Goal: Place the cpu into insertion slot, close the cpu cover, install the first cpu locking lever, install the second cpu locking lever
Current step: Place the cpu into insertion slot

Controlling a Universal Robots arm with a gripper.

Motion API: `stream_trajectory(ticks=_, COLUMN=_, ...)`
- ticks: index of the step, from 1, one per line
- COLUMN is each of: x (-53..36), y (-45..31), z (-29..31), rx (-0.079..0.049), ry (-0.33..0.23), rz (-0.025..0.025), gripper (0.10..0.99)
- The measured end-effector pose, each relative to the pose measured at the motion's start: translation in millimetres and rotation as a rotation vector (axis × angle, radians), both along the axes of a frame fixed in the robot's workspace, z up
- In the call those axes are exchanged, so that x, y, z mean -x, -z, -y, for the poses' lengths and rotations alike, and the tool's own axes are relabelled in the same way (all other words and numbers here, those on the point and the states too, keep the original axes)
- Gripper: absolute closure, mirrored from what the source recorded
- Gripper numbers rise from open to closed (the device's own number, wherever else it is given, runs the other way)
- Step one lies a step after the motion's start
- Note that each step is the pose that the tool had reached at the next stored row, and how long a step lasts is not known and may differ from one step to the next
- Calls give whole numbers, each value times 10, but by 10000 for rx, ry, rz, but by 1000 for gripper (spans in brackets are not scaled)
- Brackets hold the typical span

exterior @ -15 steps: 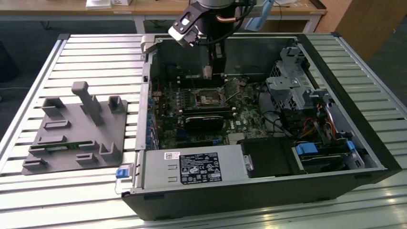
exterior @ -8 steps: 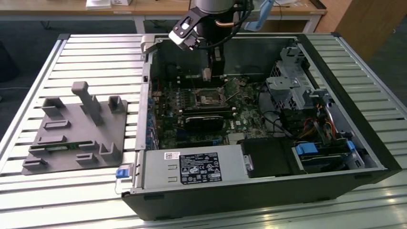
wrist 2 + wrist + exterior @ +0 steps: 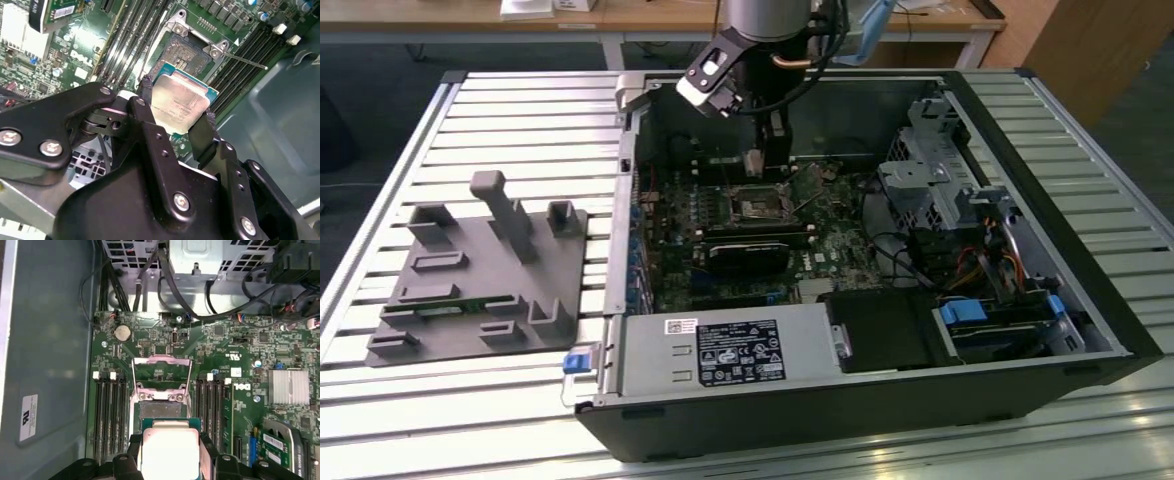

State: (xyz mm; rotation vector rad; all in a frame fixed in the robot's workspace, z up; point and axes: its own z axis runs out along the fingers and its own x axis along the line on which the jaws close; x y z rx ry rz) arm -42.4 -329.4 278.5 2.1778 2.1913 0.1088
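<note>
The hand is clenching the cpu by two opposite edges, holding it flat inside the open computer case. The insertion slot is lying uncovered just below and slightly ahead of the chip, with the cpu cover standing swung open on the side away from the hand.

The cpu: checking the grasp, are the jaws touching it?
Touching. In the second wrist view the gripper has its jaws pressed on opposite edges of the cpu.
</note>
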Motion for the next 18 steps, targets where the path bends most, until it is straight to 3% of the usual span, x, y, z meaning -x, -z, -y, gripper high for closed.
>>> stream_trajectory(ticks=18, x=-12, y=294, z=-26, rx=88, ry=0, rz=-1, gripper=549)
